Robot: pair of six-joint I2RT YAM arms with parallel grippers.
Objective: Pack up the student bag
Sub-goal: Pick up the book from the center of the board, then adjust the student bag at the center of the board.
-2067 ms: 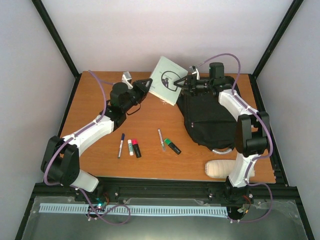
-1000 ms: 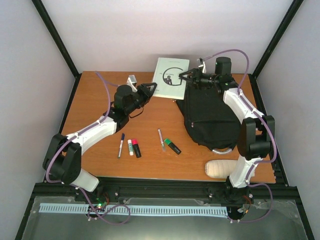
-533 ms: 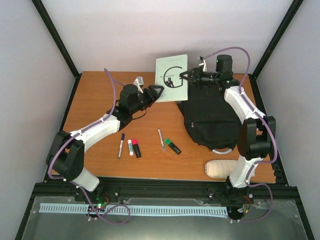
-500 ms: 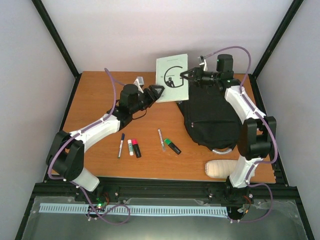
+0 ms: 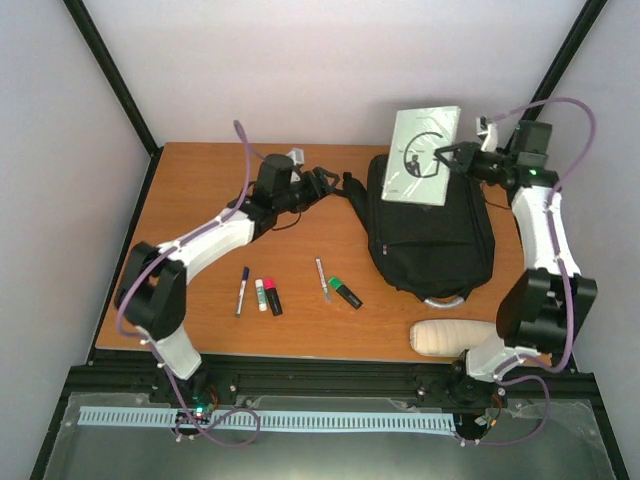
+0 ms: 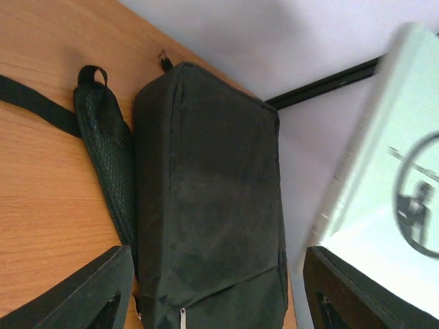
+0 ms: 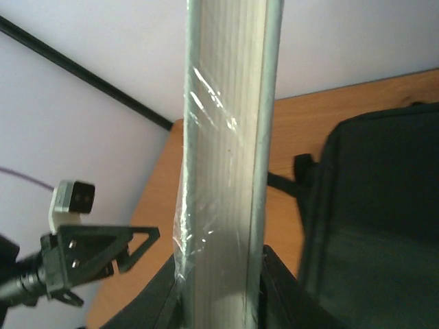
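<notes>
The student bag (image 5: 430, 235) lies flat on the right half of the table, a black backpack with a grey handle loop at its near end. Above its far end hangs a pale book with a black round logo (image 5: 425, 155), standing upright. My right gripper (image 5: 452, 158) is shut on the book's right edge. The right wrist view shows the book (image 7: 226, 151) edge-on between the two fingers. My left gripper (image 5: 328, 182) is open, with nothing between its fingers. It hovers by the bag's far left strap. In the left wrist view the bag (image 6: 206, 199) fills the middle.
In the near middle of the table lie a blue pen (image 5: 242, 290), a white glue stick (image 5: 261, 294), a red-capped marker (image 5: 272, 297), a silver pen (image 5: 322, 279) and a green highlighter (image 5: 346, 292). A cream rolled pouch (image 5: 450, 338) sits by the right arm's base.
My left gripper has opened, let go of the book and moved right toward the bag's strap. The right arm has swung the book right and up, over the bag.
</notes>
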